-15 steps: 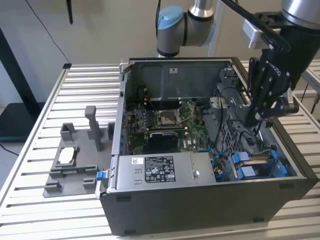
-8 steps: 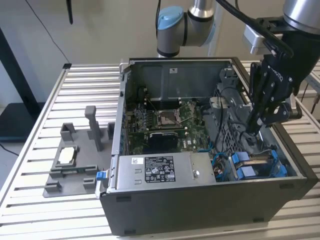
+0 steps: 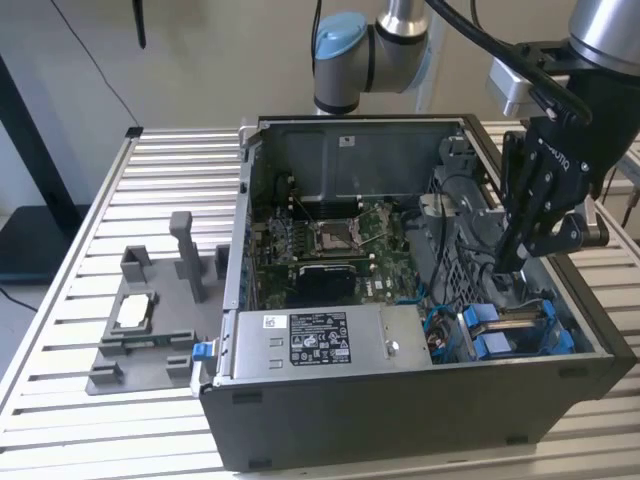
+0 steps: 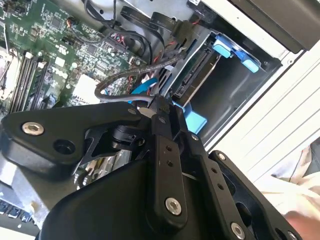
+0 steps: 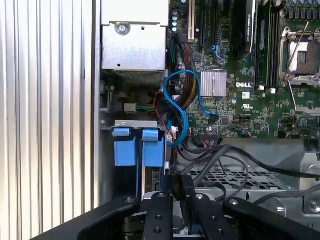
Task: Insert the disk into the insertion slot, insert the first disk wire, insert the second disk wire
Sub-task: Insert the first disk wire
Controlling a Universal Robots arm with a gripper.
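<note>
- gripper (image 3: 508, 266) reaches down into an open computer case (image 3: 400, 420), fingers pressed together
- its tip is near the insertion slot (image 4: 235, 100)
- disk (image 4: 196, 75) sits inside

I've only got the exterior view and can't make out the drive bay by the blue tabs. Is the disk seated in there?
Observer: Yes. In the second wrist view the disk lies inside the insertion slot, with its connector edge facing the gripper.
Operator: Is anything plugged into that edge?
Observer: It looks bare; I see no plug on the connector row.
Operator: Where are the wires, then?
Observer: A black wire loops from the motherboard side to just beside the gripper's tip, short of the disk.
</note>
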